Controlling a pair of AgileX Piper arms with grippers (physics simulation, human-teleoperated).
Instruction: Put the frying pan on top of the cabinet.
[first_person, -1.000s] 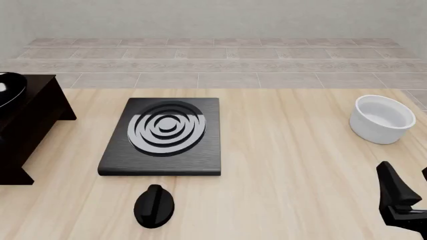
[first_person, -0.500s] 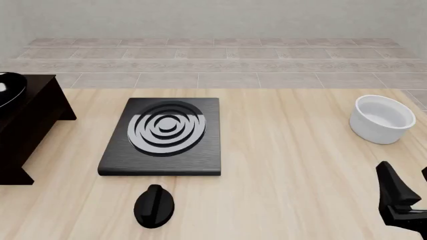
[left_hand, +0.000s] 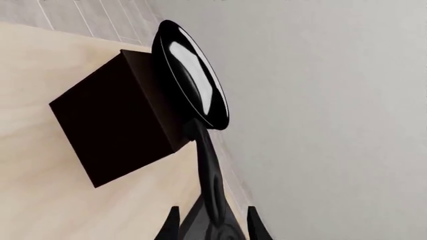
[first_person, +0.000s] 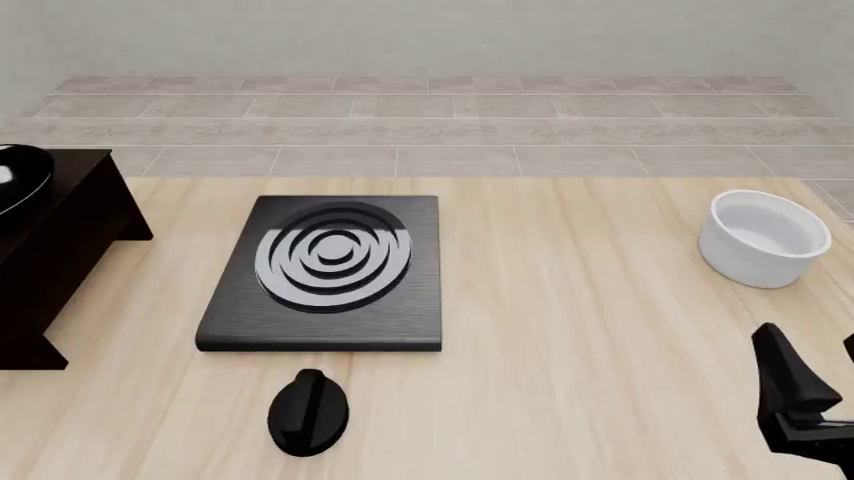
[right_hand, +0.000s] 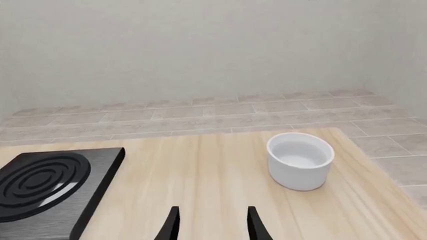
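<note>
The glossy black frying pan (left_hand: 193, 75) rests on the flat top of the dark brown cabinet (left_hand: 113, 125). Its long handle (left_hand: 208, 170) sticks out past the cabinet's edge and runs between the fingers of my left gripper (left_hand: 213, 210), which is open, with gaps on both sides of the handle. In the front view only a sliver of the frying pan (first_person: 19, 176) shows on the cabinet (first_person: 54, 250) at the far left edge; the left gripper is out of that frame. My right gripper (first_person: 817, 362) stands open and empty at the near right.
A flat black stove plate (first_person: 327, 305) with silver rings lies mid-table. A small black knob (first_person: 308, 410) sits in front of it. A white round bowl (first_person: 765, 238) stands at the right, ahead of the right gripper (right_hand: 213, 210).
</note>
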